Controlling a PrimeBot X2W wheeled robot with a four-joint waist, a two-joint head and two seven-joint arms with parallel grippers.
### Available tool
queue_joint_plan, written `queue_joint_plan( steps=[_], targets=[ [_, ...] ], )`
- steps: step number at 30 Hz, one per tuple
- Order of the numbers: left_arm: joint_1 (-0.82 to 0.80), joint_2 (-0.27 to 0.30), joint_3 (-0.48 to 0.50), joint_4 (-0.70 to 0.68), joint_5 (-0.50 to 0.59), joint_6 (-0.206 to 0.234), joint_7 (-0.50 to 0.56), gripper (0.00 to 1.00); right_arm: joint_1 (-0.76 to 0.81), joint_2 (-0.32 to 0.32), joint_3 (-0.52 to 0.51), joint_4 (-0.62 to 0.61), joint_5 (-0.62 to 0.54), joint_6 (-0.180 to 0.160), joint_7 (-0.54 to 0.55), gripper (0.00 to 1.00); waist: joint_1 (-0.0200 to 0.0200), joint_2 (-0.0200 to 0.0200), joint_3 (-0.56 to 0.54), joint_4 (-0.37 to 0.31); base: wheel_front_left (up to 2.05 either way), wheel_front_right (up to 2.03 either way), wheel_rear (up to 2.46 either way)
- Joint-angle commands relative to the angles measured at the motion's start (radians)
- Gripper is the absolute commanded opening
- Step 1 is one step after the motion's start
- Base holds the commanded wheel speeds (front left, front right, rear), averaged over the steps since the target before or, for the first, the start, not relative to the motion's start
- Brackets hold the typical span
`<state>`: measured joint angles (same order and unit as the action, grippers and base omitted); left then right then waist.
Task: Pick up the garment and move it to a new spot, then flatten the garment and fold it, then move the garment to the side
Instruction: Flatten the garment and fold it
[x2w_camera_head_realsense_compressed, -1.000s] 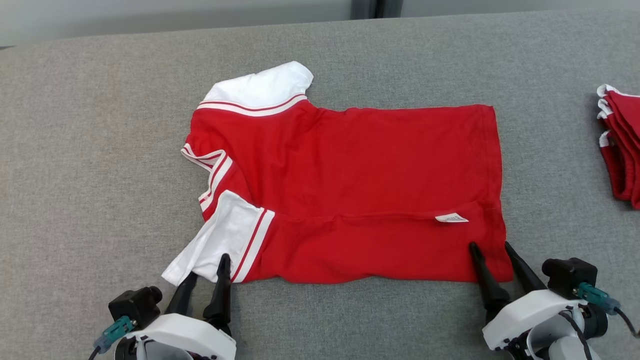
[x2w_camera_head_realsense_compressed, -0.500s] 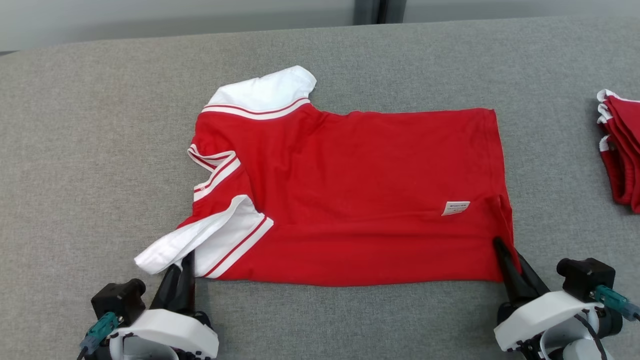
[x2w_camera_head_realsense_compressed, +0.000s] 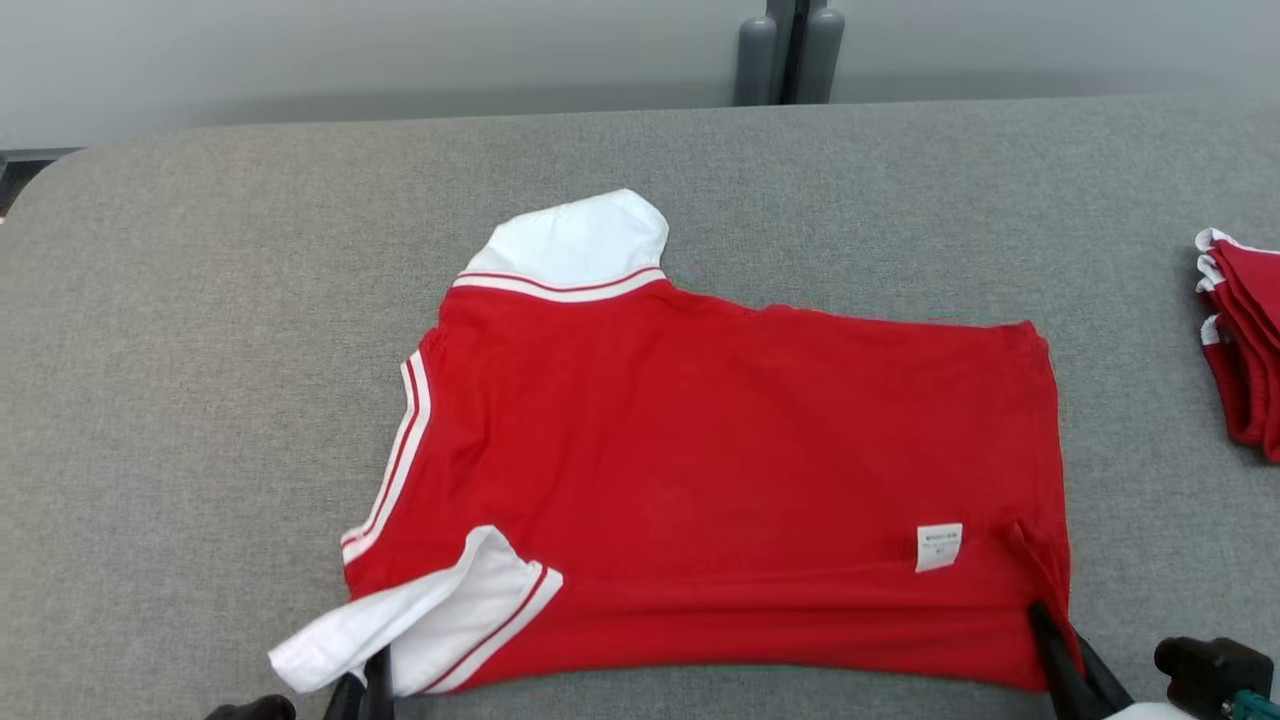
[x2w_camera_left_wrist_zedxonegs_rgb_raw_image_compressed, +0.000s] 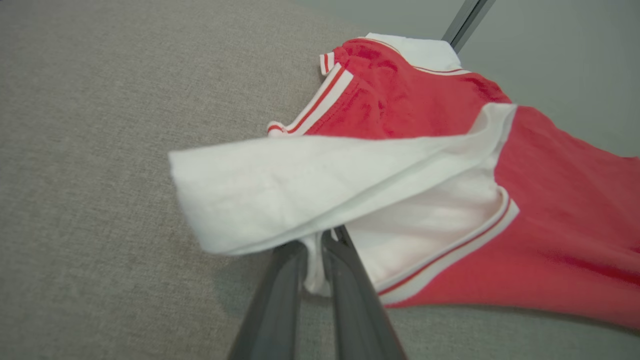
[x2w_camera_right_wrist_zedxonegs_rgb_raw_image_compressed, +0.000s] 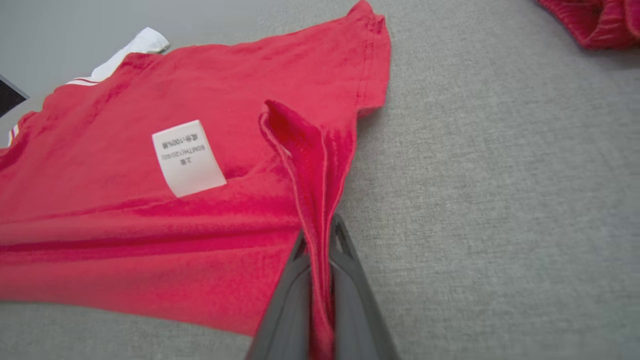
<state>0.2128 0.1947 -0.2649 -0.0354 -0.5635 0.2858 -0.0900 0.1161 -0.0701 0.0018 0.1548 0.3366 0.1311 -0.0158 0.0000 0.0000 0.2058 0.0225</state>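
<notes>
as its near edge is pinched at both ends, a red knit shirt with white sleeves (x2w_camera_head_realsense_compressed: 720, 450) lies spread on a grey fabric-covered table (x2w_camera_head_realsense_compressed: 200, 400)

where the head view's lower edge cuts them off, the left gripper (x2w_camera_head_realsense_compressed: 365, 688) has its two long dark fingers (x2w_camera_left_wrist_zedxonegs_rgb_raw_image_compressed: 275, 300) closed on the near white sleeve (x2w_camera_head_realsense_compressed: 420, 620), whose free end is lifted and folded over; the left wrist view shows a thin fold of white cloth caught between the fingers. the right gripper (x2w_camera_head_realsense_compressed: 1047, 618) is likewise closed, clamping the near right corner of the red hem, from which a raised ridge of fabric runs up into the shirt's body. the shirt lies mid-table, neckline toward the robot's left, hem toward its right, far white sleeve (x2w_camera_head_realsense_compressed: 575, 240) flat. a small white rectangular care label (x2w_camera_head_realsense_compressed: 938, 547) sits just beside the ridge. a pile of folded red garments with white trim (x2w_camera_head_realsense_compressed: 1238, 340) rests at the table's right edge, well apart.
</notes>
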Motion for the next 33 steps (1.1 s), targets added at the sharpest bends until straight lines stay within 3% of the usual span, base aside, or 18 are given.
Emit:
queue_joint_plan(
  steps=[1,9,10,11,12,18,22,33],
  targets=[
    [0.017,-0.003,0.004,-0.005,-0.012,0.014,0.007,0.00,0.023,-0.002,-0.020,-0.001,-0.007,0.000,0.013,0.00,0.0000,0.0000,-0.011,0.006,0.00,0.00,0.00],
    [0.019,0.001,-0.026,0.015,-0.015,0.009,0.047,0.03,0.036,0.013,-0.034,0.005,-0.010,0.000,0.044,0.00,0.0000,0.0000,-0.025,-0.002,0.00,0.00,0.00],
    [0.009,0.002,-0.025,0.023,-0.018,0.009,0.051,0.76,0.030,0.013,-0.033,0.012,-0.010,0.000,0.046,0.00,0.0000,0.0000,-0.026,-0.005,0.00,0.00,0.00],
    [0.000,0.007,-0.028,0.033,-0.013,0.006,0.056,1.00,0.024,0.013,-0.033,0.015,-0.009,0.000,0.038,0.56,0.0000,0.0000,-0.026,-0.008,0.00,0.00,0.00],
    [-0.007,0.010,-0.030,0.041,-0.010,0.000,0.058,1.00,0.016,0.013,-0.032,0.020,-0.010,0.000,0.035,1.00,0.0000,0.0000,-0.025,-0.011,0.00,0.00,0.00],
    [-0.051,0.042,-0.020,0.054,0.021,0.001,0.037,1.00,-0.015,0.015,-0.035,-0.019,-0.034,0.000,-0.011,1.00,0.0000,0.0000,-0.033,-0.026,0.00,0.00,0.00],
    [-0.076,0.072,0.001,0.020,0.048,0.010,0.001,1.00,-0.040,0.015,-0.055,-0.112,-0.072,0.000,-0.058,1.00,0.0000,0.0000,-0.054,-0.040,0.00,0.00,0.00],
    [-0.102,0.109,0.010,-0.072,0.096,0.036,-0.007,1.00,-0.046,0.013,-0.068,-0.248,-0.115,0.000,-0.027,1.00,0.0000,0.0000,-0.095,-0.055,0.00,0.00,0.00]
  ],
)
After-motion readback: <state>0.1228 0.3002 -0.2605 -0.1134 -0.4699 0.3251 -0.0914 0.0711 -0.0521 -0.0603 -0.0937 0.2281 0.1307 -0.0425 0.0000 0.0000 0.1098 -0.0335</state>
